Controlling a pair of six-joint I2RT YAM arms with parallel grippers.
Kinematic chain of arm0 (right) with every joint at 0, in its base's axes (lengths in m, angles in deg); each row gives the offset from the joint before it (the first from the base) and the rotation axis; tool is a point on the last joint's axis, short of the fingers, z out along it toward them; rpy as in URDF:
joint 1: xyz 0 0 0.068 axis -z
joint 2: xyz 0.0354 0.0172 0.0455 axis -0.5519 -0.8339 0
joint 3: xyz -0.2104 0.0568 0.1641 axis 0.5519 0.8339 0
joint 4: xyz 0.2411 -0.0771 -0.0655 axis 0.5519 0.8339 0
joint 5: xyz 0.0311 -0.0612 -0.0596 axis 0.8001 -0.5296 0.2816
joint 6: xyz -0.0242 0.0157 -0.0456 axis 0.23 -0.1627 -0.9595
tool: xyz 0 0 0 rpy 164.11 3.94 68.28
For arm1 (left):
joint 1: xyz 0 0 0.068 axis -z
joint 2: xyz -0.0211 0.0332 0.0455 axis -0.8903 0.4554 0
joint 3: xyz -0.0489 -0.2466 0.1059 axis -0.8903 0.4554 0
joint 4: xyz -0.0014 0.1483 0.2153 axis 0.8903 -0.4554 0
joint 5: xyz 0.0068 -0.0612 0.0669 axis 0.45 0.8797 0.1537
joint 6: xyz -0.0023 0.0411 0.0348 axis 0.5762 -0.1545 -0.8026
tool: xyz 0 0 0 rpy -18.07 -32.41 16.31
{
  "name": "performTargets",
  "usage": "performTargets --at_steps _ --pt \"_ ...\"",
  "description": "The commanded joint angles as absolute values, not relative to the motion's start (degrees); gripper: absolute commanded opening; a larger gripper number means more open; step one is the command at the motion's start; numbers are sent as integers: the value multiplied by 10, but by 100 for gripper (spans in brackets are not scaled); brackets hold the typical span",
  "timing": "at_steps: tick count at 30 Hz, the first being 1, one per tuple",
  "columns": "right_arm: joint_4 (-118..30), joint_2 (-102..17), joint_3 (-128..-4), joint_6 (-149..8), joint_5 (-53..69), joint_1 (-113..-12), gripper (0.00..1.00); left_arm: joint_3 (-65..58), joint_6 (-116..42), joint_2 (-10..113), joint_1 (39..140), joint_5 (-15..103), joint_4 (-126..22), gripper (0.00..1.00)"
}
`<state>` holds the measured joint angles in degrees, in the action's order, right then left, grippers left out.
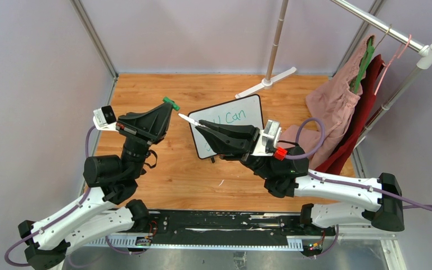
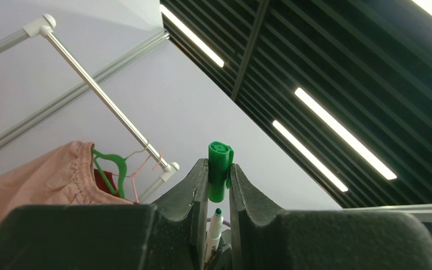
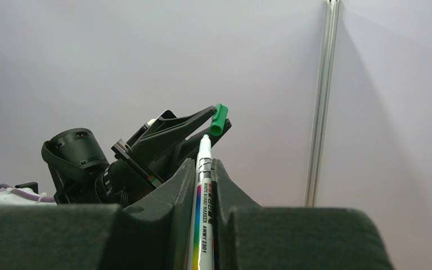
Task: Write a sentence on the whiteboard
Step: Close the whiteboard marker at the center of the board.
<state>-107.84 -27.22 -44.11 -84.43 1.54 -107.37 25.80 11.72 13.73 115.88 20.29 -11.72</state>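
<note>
The left claw is clamped on a green marker cap, which pokes out past its fingertips. In the left wrist view the cap sits pinched between the two dark fingers, closed end uppermost. That arm climbs from its base at the lower left of the top view, folds back at the elbow and tips its wrist upward, so the claw points up and to the right – toward the middle of the frame.

The right claw is closed on a white marker. The barrel runs up between the fingers and the tip sticks out beyond them. This arm reaches in from the lower right, stretched nearly level and leftward, with the claw hanging over the lower left part of the whiteboard.

The two claws face each other, marker tip close to the cap but apart from it. The right wrist view shows the cap just above and right of the tip.

The whiteboard lies slanted at the centre of the wooden table. Of the sentence only "Can" reads clearly in green; strokes to its left and a scrap lower down show too, and the right arm covers the rest.

At the right edge a clothes rack carries a pink garment and a red one.
</note>
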Motion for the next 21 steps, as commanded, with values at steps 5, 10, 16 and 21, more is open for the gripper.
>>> performTargets --at_steps 5,10,16,21 --pt "-1111 -268 -450 -845 6 -1082 0 264 114 131 1156 207 -105 0" --pt "-1114 -269 -452 -845 -8 -1082 0 265 115 131 1156 210 -104 0" --pt "-1118 -270 -452 -848 -18 -1082 0 266 118 129 1156 214 -105 0" --pt "-1119 -272 -451 -851 -23 -1082 0 267 117 127 1156 216 -105 0"
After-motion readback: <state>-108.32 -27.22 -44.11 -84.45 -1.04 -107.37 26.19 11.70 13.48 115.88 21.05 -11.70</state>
